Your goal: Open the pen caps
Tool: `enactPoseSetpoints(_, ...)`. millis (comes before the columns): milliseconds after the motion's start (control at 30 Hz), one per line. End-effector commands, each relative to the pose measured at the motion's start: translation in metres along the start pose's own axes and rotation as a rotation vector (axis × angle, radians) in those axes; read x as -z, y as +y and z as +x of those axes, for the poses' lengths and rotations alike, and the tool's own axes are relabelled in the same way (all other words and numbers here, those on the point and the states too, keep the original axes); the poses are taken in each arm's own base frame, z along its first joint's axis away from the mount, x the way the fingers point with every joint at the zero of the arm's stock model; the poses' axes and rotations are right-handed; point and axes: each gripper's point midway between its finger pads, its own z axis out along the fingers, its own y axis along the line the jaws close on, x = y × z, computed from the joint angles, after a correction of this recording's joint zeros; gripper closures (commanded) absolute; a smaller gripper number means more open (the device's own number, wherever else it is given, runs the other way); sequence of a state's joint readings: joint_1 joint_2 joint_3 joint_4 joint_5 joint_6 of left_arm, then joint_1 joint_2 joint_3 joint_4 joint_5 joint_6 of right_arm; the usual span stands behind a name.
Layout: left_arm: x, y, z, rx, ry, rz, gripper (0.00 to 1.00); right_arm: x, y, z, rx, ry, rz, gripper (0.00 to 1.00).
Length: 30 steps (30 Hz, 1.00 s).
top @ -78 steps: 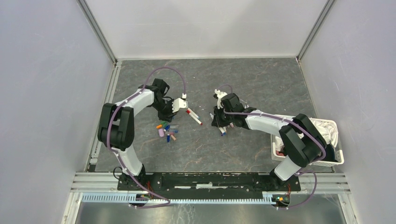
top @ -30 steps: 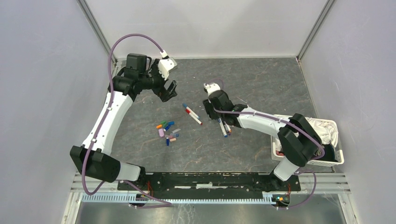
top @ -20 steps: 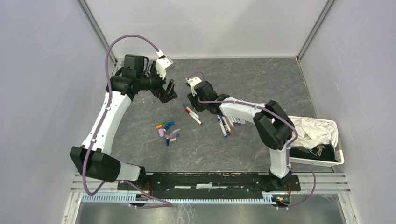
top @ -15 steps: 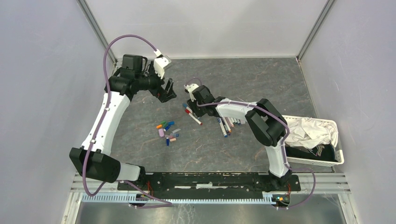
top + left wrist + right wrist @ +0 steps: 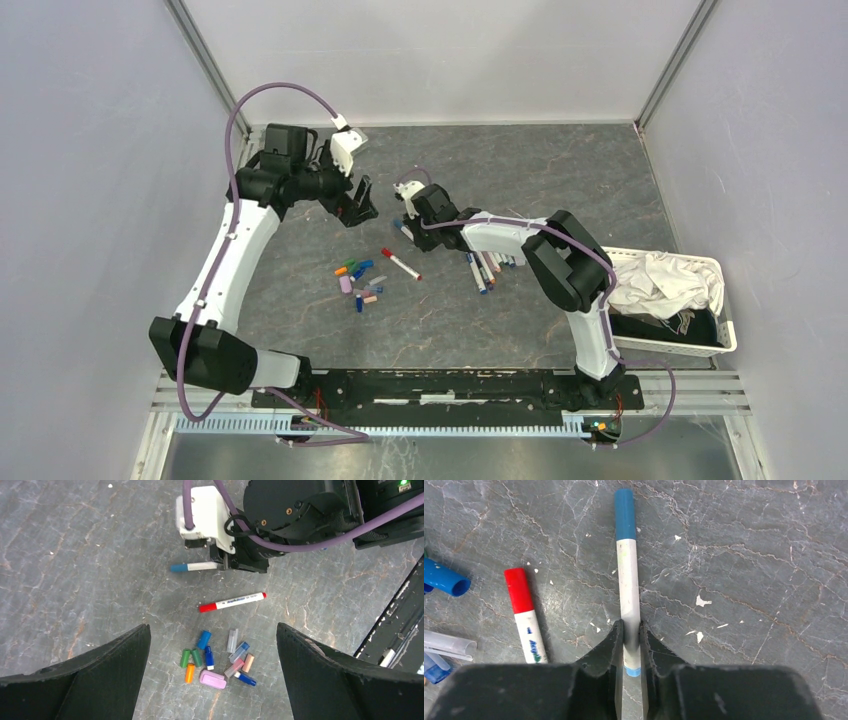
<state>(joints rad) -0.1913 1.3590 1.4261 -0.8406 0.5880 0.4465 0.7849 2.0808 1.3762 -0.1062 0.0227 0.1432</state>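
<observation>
Top view: the right gripper point(image 5: 407, 222) has swung over from the pen bundle point(image 5: 488, 268) and is now clamped on the blue pen point(image 5: 400, 229) mid-table. The red pen point(image 5: 400, 263) got nudged toward the near edge and lies loose near the loose caps point(image 5: 358, 282). The left gripper point(image 5: 360, 200) has lifted up on the left, fingers spread, holding nothing. I read this as the next uncapping being set up, with the left needed for the pull.

Left wrist view: two capped pens, one blue and one red. I count eleven loose caps in the pile, one of them thicker and lilac. The bundle is out of frame; from the top view I guess seven pens or so, too small to be sure.

Right wrist view: the fingers pinch the white barrel. The blue cap point(image 5: 625, 512) is on the far end, clear of them. The red cap point(image 5: 517, 590) is on too, and that pen lies alongside, apart from the blue one.
</observation>
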Motion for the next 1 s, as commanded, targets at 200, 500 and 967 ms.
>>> enactPoseSetpoints(200, -0.005, -0.031, 0.04, -0.184, 0.041, 0.19, 0.02, 0.033, 0.011, -0.021, -0.026, -0.078, -0.189, 1.0)
enactPoseSetpoints(500, -0.013, -0.058, 0.095, -0.484, 0.094, 0.405, 0.01, 0.116, 0.073, -0.006, -0.067, -0.06, -0.587, 1.0)
enactPoseSetpoints(967, -0.032, -0.091, 0.132, -0.613, 0.206, 0.551, 0.25, 0.16, 0.121, 0.013, -0.143, -0.004, -0.955, 1.0)
